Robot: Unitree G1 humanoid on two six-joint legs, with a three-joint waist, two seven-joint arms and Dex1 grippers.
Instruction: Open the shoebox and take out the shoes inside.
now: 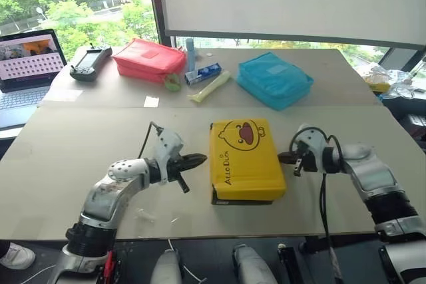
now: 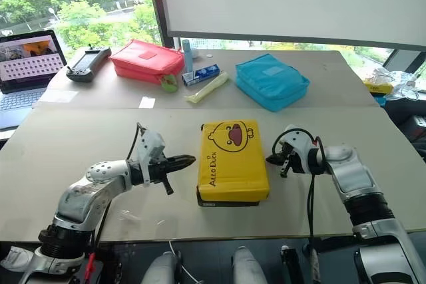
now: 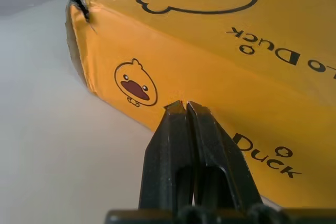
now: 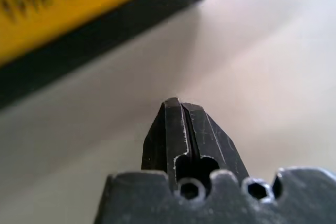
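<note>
- Between the two grippers, the shoebox (image 1: 246, 159) is lying flat on the table (image 1: 80, 151), yellow lid still on, so the shoes stay hidden.
- Left gripper (image 1: 202, 159) is sitting pinched together, holding nothing, tips pointing at the box's near long side, just beside the lid wall.
- Right gripper (image 1: 282, 158) is also sitting clamped empty, tips just off the opposite long side, aiming low toward the black base (image 4: 105, 30).

We hold L gripper (image 1: 203, 159) & R gripper (image 1: 282, 157) pinched closed, tips pointing inward, arms bent low.
</note>
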